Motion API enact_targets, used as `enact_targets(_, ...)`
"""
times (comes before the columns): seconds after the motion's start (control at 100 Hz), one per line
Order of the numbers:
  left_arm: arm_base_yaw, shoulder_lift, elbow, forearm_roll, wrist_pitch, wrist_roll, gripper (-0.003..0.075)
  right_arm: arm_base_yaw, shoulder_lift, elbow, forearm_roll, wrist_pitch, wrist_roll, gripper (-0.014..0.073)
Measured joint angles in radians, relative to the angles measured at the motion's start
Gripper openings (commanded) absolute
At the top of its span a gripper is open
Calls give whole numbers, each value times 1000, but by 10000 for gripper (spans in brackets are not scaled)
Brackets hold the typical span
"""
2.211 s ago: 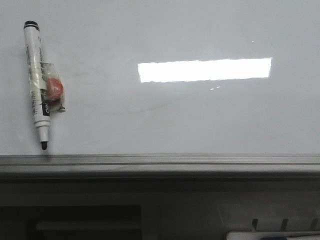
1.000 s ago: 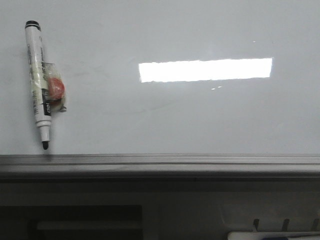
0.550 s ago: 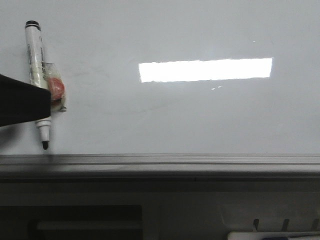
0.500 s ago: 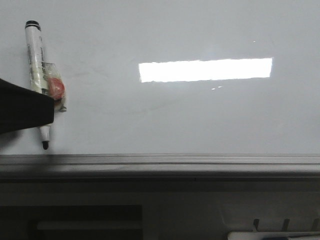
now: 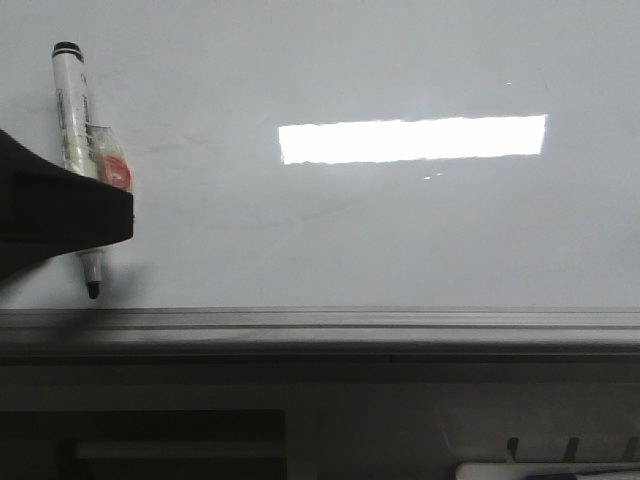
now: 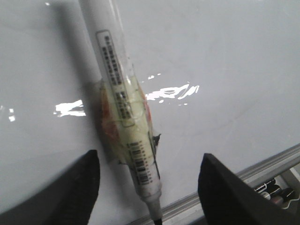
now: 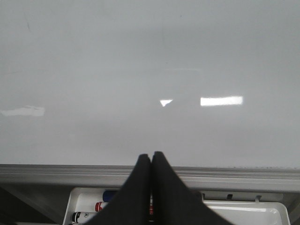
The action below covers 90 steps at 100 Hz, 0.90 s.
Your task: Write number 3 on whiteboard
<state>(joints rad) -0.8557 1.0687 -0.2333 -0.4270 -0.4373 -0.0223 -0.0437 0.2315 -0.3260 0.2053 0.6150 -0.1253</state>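
The whiteboard (image 5: pixel 400 240) lies flat in front of me, glossy and pale grey, with a bright rectangular reflection (image 5: pixel 412 139) of a light toward three o'clock from its middle in the front view. Its grey metal edge strip (image 5: pixel 320 328) runs across the near side. I can find no drawn number 3 anywhere on the board in any of my three views; the surface shows only faint smudges.

A white marker (image 5: pixel 80 160) with a black tip lies on the board at about ten o'clock from the board's middle in the front view, its tip pointing toward the edge strip at six o'clock. A reddish blob (image 5: pixel 116 172) is taped to its barrel under clear tape.

My left jaws (image 6: pixel 150 187) stand wide open, one dark finger on each side of the marker's lower barrel, neither finger visibly touching it. In the front view my left arm shows as a dark wedge (image 5: pixel 60 225) crossing over the marker's lower half, leaving the tip (image 5: pixel 93 289) uncovered.

My right jaws (image 7: pixel 151 161) are pressed together with nothing between them, hanging over the near edge strip. Beyond them, below the board's edge, a white tray (image 7: pixel 243 208) holds a few markers (image 7: pixel 93 211) with red, blue and black parts.
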Motion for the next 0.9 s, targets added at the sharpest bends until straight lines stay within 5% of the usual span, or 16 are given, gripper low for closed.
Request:
enact_targets(0.12,-3,31,-4,2,-21,-27,283,0,0,0,0,0,0,-47)
enact_targets(0.31,-3,60,-6,2,2,-61,-24,0,0,0,0,0,0,-47)
enact_targets(0.63,-3,62,-6,127,40,-67,-20,83,0,0,56,-2,-71,-15)
enact_targets(0.9,-3,-27,-4,463,126,-67,-20,280,82,0,384,52,-376,399)
